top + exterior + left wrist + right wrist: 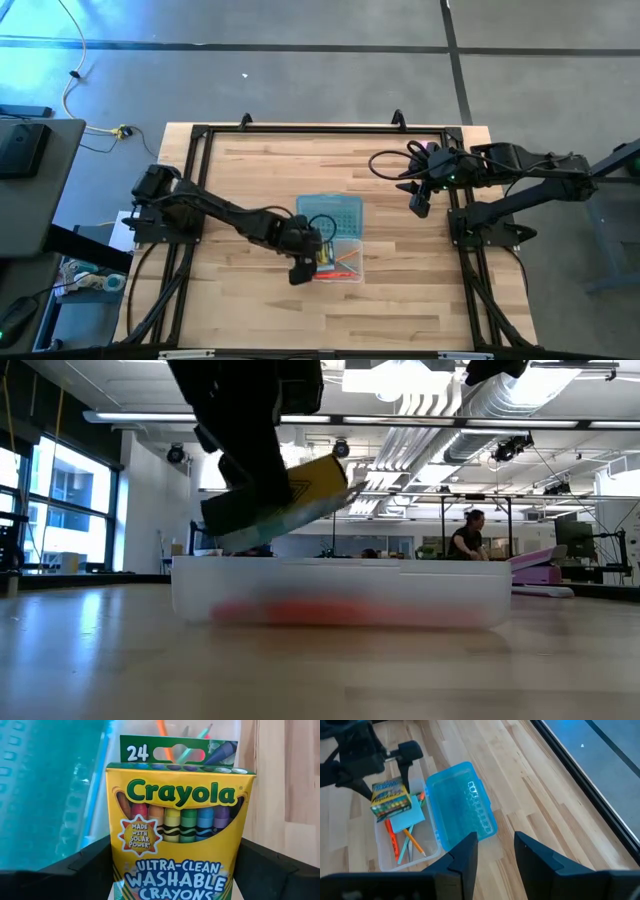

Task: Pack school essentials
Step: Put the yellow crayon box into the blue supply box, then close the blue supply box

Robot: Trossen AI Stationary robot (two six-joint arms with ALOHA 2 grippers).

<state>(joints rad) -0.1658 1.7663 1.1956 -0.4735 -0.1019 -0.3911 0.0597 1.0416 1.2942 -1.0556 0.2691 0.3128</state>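
The yellow-green crayon box (180, 815) hangs over the clear case's tray (350, 268), shut in my left gripper (303, 262). In the low view the crayon box (318, 485) is tilted above the tray (340, 595). In the tray lie an orange pen (392, 842), an orange pencil (414, 842) and a light-blue note pad (407, 820). The teal lid (462, 805) lies open beside the tray. My right gripper (495, 851) is open, high near the table's far right, clear of everything. Scissors do not show. My left gripper pinches the crayon box between its two fingers (75, 872), which sit on the two narrow sides at the end opposite the green flap (120, 870). The fingers slant down from the table's left. The box is lifted clear and tilted, flap end higher, above the tray.
The open lid (330, 213) lies on the tray's far side. A black frame (200, 135) borders the wooden table. Bare wood (420, 280) lies right of the case and along the near edge. A person (465, 540) is in the room far behind.
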